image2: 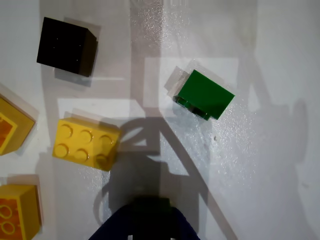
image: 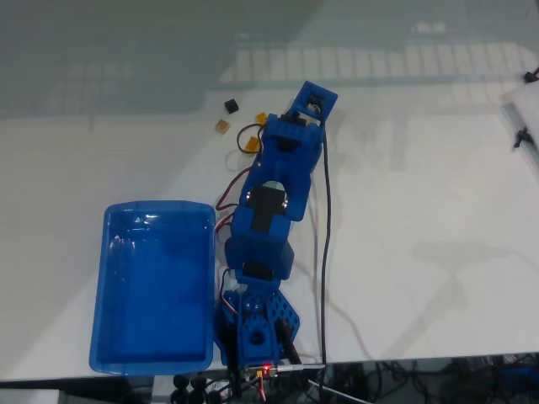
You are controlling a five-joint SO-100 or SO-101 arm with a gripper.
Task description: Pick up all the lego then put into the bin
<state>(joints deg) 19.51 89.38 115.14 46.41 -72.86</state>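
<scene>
In the wrist view several lego bricks lie on the white table: a black one (image2: 65, 46), a dark green one (image2: 205, 94), a yellow one with studs up (image2: 86, 144), and two yellow-orange ones at the left edge (image2: 12, 125) (image2: 17, 215). My gripper (image2: 150, 217) shows as a dark blue tip at the bottom edge, down at the table between the yellow and green bricks; its jaws are hidden. In the fixed view the gripper (image: 313, 101) reaches to the far side, beside a black brick (image: 230, 105), a tan brick (image: 221, 126) and an orange brick (image: 263, 119). The blue bin (image: 126, 220) sits near left and looks empty.
The blue arm's base (image: 257, 332) stands at the table's near edge, right of the bin. A black cable (image: 327, 236) runs along the arm's right side and red wires (image: 229, 192) loop on its left. A glossy reflective strip crosses the far part of the table.
</scene>
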